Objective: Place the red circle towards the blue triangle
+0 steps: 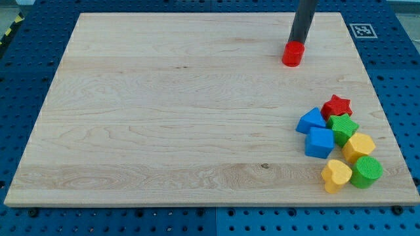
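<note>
The red circle (293,54) is a short red cylinder near the view's top right of the wooden board (164,111). My tip (298,43) sits right at the red circle's upper edge, touching or nearly touching it. The blue triangle (310,121) lies lower right, at the left edge of a cluster of blocks, roughly 100 pixels below the red circle.
The cluster at the view's lower right holds a red star (337,105), a green star (342,126), a blue cube (319,142), a yellow hexagon (359,147), a yellow heart (336,174) and a green circle (366,171). The board's right edge is close by.
</note>
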You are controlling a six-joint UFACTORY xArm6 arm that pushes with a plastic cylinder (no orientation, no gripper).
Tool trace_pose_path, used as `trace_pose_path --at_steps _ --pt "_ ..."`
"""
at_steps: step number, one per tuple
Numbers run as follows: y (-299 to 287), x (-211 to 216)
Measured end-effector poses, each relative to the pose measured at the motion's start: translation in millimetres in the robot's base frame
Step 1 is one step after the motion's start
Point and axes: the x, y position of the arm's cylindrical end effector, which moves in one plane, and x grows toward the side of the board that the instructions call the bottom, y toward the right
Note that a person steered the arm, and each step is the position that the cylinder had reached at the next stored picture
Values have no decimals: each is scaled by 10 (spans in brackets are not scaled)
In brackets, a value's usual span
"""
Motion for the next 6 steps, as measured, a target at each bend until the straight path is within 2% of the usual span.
trace_pose_path --at_steps 3,4,6 --pt "-302 151" --pt "-302 423" --pt "-302 520"
